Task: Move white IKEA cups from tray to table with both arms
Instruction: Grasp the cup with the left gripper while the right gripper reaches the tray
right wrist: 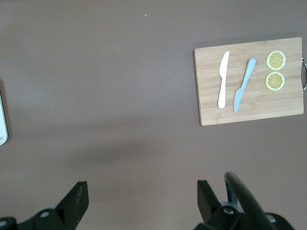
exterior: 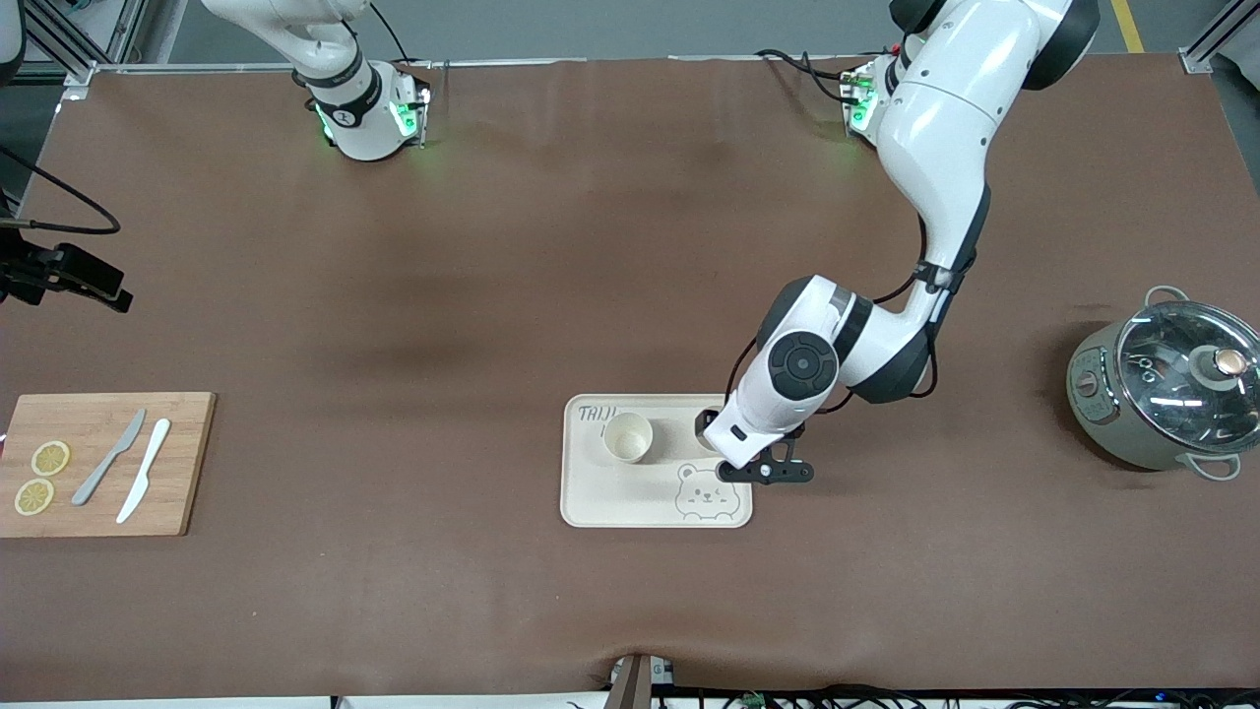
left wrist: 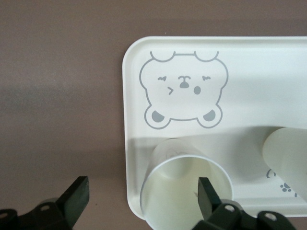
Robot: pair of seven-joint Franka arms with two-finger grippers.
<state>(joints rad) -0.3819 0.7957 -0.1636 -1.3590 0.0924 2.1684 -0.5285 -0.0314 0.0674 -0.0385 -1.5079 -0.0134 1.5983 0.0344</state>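
Note:
A cream tray (exterior: 591, 492) with a bear print lies near the table's middle. One white cup (exterior: 627, 436) stands upright on it. The second cup (exterior: 707, 430) stands at the tray's edge toward the left arm's end, mostly hidden under the left arm's hand. My left gripper (exterior: 766, 473) hangs open just over that cup (left wrist: 184, 191): one finger (left wrist: 207, 196) shows over its mouth, the other over the table off the tray (left wrist: 259, 72). The first cup (left wrist: 288, 158) shows beside it. My right gripper (right wrist: 141, 191) is open and empty, high over bare table; the front view shows it at its left edge.
A wooden cutting board (exterior: 103, 463) with two knives and two lemon slices lies at the right arm's end of the table. A grey pot with a glass lid (exterior: 1166, 389) stands at the left arm's end. My right gripper (exterior: 64, 271) juts in above the board.

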